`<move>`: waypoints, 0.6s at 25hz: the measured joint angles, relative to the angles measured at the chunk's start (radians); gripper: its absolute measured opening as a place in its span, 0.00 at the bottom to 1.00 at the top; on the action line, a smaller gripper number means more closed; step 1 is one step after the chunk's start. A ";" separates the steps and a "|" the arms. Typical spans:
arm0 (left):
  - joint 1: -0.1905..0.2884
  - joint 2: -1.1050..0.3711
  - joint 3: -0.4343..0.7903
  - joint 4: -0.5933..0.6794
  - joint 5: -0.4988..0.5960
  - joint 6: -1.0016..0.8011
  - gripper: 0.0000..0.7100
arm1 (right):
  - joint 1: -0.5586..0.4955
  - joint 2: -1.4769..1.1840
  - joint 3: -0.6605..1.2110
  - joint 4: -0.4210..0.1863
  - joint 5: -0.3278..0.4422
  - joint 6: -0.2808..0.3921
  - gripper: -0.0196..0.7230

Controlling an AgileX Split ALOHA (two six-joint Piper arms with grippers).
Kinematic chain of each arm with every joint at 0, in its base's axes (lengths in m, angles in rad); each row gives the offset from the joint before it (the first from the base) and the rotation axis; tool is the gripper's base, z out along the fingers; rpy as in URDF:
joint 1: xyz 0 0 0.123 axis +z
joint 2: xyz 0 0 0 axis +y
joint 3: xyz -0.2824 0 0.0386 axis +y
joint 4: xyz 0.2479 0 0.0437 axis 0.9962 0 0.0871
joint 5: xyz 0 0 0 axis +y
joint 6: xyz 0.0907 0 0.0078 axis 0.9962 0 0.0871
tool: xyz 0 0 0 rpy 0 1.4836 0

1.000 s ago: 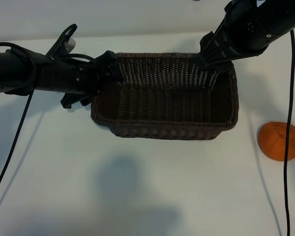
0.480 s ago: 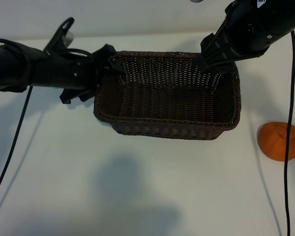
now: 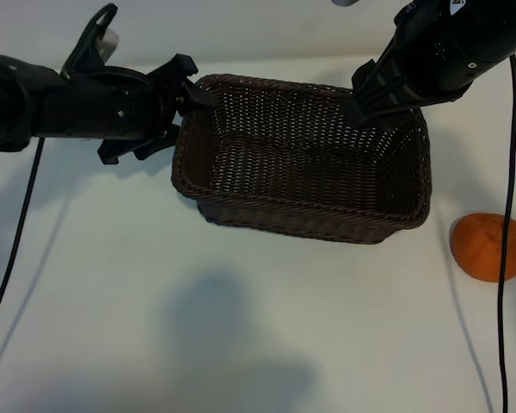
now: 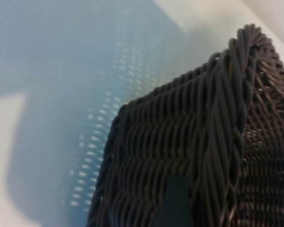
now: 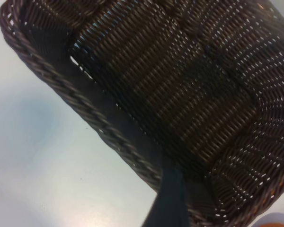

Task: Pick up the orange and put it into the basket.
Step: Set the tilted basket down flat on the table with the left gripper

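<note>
- The setting was a plain white table (image 3: 241,344) seen steeply from above, with soft shadows across its lower part.
- One basket (image 3: 301,159) sat in the upper middle of the frame, dark brown wicker with a braided rim, and it held nothing.
- One orange (image 3: 488,246) lay on the table at the right edge of the frame, well apart from the basket and crossed by a black cable (image 3: 501,258).
- Two arms were in view. The left gripper (image 3: 189,101) came in from the upper left, and the wrist view showed a dark finger against the wicker wall, its jaws set wide across the rim at the basket's left corner.
- The right gripper (image 3: 361,107) reached down from the upper right toward the basket's far right corner; its wrist view showed one finger over the rim there, jaws spread wide above the wicker.
- I judged only the left arm to be handling the basket rather than the fruit.
- As to progress, nothing of the task proper was done: the orange was not picked up and neither gripper was near it.
- Left to do: reach the orange, grasp it, carry it over and drop it in.
</note>
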 joint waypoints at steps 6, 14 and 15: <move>0.000 -0.010 0.000 0.009 0.067 -0.004 0.86 | 0.000 0.000 0.000 0.000 0.003 -0.001 0.83; 0.000 -0.010 0.000 0.123 0.083 -0.070 0.86 | 0.000 0.000 0.000 0.000 0.015 -0.001 0.83; 0.000 -0.010 0.000 0.151 0.085 -0.095 0.85 | 0.000 0.000 0.000 0.000 0.015 -0.001 0.83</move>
